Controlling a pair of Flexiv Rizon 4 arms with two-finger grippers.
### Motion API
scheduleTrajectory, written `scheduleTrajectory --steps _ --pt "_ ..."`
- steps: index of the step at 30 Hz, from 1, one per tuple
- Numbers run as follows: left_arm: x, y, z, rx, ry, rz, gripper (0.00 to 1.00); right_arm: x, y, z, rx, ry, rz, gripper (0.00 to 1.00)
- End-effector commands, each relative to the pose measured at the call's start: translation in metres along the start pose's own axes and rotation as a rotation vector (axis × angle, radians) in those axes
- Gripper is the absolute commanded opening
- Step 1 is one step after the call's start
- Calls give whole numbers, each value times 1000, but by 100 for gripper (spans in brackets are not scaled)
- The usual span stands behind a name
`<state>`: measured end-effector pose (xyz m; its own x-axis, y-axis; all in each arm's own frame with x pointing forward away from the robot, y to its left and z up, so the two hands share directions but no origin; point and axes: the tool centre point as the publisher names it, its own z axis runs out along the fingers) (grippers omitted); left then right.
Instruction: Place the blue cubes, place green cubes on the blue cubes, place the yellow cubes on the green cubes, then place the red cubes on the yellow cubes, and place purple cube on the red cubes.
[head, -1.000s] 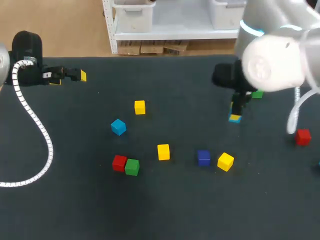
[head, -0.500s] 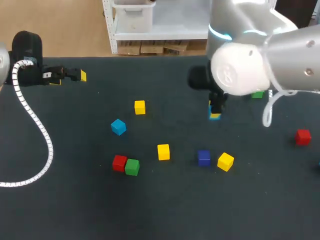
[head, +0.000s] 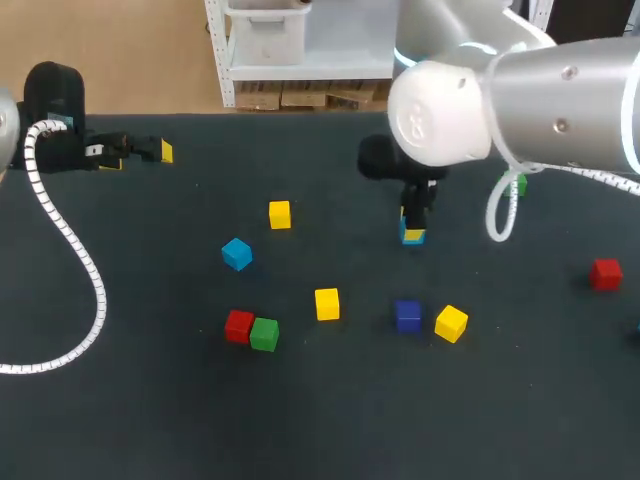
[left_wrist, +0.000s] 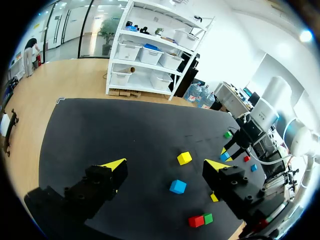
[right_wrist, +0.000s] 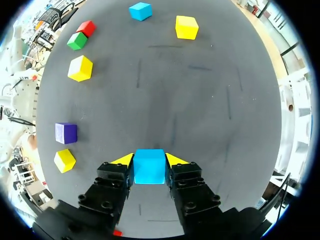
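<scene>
- The right arm (head: 480, 90) has swung left over the table. Its bulk sat at the right edge a second ago and now hangs over the far middle.
- The right gripper (head: 411, 222) has travelled left with it, covering most of the way in the first half second and less since.
- The light blue cube (right_wrist: 149, 167) clamped between its fingers has come along, from the right part of the table to just far of the purple cube (head: 407, 315).
- The green cube (head: 520, 184), just beside the gripper a second ago, now lies well apart to its right.
- The arm's white cable loop (head: 497, 215) has shifted left as well.
</scene>
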<state>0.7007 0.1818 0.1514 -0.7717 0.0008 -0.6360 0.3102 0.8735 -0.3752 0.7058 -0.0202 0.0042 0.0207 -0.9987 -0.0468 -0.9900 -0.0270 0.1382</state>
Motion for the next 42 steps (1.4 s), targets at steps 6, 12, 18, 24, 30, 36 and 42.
scheduleTrajectory --steps 6,12,18,24,30,36,42 --pt "1 2 0 11 -6 2 100 -6 -2 7 10 36 -21 0" --pt "1 2 0 11 -6 2 100 -8 -1 10 18 46 -7 1" --pt "1 2 0 11 -6 2 100 -8 -3 10 25 48 9 29" --pt "1 2 0 11 -6 2 100 -9 -4 11 32 50 22 100" --pt "1 2 0 11 -6 2 100 -10 -6 9 37 43 41 100" --pt "1 2 0 11 -6 2 100 -1 -16 -22 45 -18 91 100" --pt "1 2 0 11 -6 2 100 20 -32 -61 69 -102 203 100"
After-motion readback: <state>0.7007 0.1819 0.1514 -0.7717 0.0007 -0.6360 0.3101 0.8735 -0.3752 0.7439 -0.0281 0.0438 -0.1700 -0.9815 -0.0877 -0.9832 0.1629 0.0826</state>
